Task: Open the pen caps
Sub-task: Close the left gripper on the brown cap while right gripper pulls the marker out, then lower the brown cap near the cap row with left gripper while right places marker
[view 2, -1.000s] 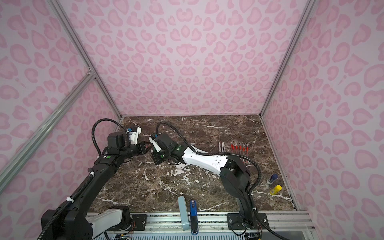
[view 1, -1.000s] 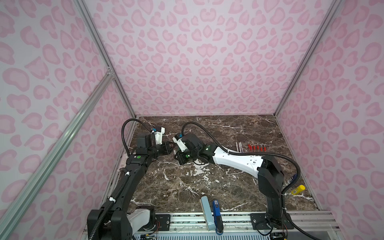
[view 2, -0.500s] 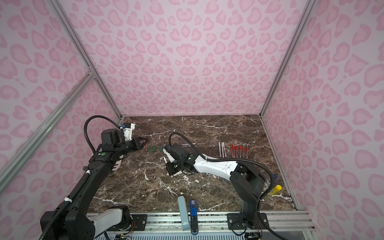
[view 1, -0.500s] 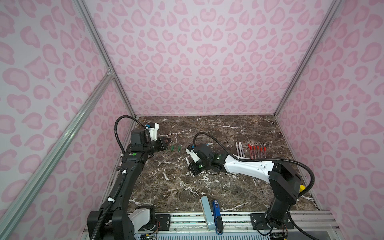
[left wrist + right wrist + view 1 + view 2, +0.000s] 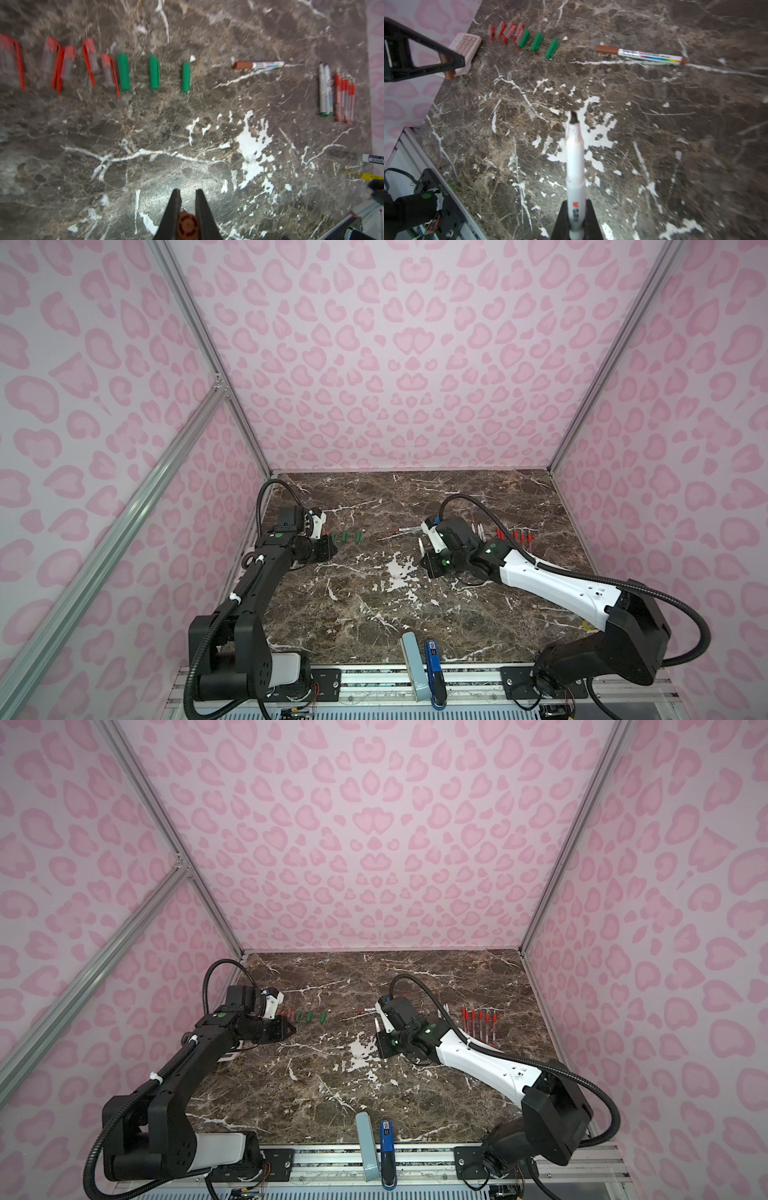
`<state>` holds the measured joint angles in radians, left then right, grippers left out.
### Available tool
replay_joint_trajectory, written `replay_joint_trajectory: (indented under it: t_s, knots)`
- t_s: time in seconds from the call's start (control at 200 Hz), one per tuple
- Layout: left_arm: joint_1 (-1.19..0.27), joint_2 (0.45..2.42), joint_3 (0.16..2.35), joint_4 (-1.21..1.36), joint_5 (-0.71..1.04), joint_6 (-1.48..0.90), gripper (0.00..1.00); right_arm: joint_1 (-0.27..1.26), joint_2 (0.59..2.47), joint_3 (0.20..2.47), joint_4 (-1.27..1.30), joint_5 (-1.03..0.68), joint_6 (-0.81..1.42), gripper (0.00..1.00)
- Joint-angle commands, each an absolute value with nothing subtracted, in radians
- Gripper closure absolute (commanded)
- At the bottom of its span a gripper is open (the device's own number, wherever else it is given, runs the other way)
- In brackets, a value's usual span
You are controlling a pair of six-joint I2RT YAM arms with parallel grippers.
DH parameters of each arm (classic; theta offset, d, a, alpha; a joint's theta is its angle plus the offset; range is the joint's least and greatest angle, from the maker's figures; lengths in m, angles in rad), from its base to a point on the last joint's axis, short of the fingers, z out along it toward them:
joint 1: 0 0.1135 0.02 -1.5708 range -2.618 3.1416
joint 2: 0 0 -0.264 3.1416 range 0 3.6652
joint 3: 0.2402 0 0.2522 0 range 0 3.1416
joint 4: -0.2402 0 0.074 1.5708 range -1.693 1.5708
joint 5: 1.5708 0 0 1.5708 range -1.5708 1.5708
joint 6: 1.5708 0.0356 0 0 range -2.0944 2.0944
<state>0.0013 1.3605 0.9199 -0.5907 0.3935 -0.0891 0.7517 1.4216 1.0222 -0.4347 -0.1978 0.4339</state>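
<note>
Hovering over the marbled worktop in both top views, the left tool sits near the left edge, just beside a row of green caps. The right tool is mid-worktop, well apart from it.

Left wrist view: the left tool pinches a brown-orange cap. Red caps lie beside the green ones, and a capped marker lies further along.

Right wrist view: the right tool grips a white marker with its dark tip bare, above the worktop.
</note>
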Motion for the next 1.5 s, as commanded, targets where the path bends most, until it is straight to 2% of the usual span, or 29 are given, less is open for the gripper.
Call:
replay_joint_trajectory:
  t_s: [0.0,0.41,0.66,0.87,1.045,1.275,1.295,1.495]
  knots:
    - [-0.007,1.389,0.914,-0.587,0.323,-0.051,0.96,0.708,1.363,0.966,-0.502,-0.171,0.420,1.00]
    - [-0.037,1.586,0.949,-0.603,0.196,-0.047,0.95,0.515,1.140,0.771,-0.610,-0.160,0.399,1.00]
    - [-0.036,1.672,0.977,-0.608,0.140,-0.046,0.86,0.411,1.104,0.721,-0.646,-0.158,0.383,1.00]
    - [-0.037,1.692,0.980,-0.612,0.120,-0.050,0.82,0.381,1.179,0.728,-0.685,-0.084,0.425,1.00]
    - [-0.037,1.694,0.983,-0.612,0.114,-0.057,0.72,0.364,1.336,0.777,-0.751,-0.043,0.418,1.00]
    - [-0.041,1.665,0.989,-0.623,0.129,-0.071,0.65,0.346,1.393,0.779,-0.728,-0.020,0.401,1.00]
    - [-0.043,1.658,0.989,-0.623,0.131,-0.072,0.60,0.345,1.394,0.777,-0.723,-0.017,0.400,1.00]
    - [-0.054,1.545,0.967,-0.614,0.146,-0.068,0.46,0.311,1.450,0.782,-0.703,-0.011,0.370,0.99]
